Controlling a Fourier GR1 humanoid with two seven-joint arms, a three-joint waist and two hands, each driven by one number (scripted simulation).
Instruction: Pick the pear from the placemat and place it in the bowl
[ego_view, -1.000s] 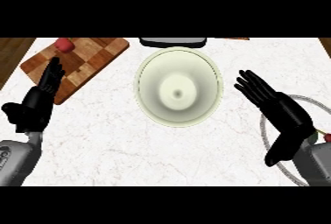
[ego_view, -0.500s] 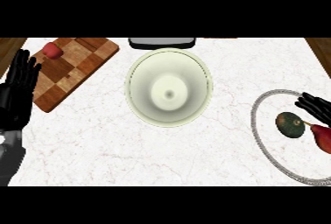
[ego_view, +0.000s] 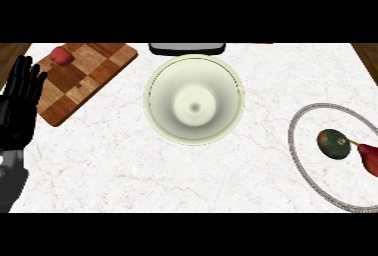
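While the left hand (ego_view: 21, 102) rests at the view's left edge with its fingers straight, spread and pointing up, holding nothing, its grey forearm runs down to the lower left corner. Just to its right lies a checkered wooden cutting board (ego_view: 83, 80), set at an angle, with a small red fruit (ego_view: 62, 55) near its top corner. The counter (ego_view: 133, 170) is white marble with faint veins, and strips of brown wood show at the upper left and upper right corners. A pale cream bowl (ego_view: 195, 100) stands near the middle, and a dark object (ego_view: 187, 48) sits just above it at the counter's far edge. Compared with half a second ago, the right hand that showed over the placemat is out of view, and the left hand looks much the same, open at the left edge. The round placemat (ego_view: 299, 150) with its grey patterned rim lies at the right, cut by the picture's edge. On it, a red pear (ego_view: 369, 159) lies at the right border, just beside a dark green avocado (ego_view: 334, 144), well apart from the left hand and outside the bowl
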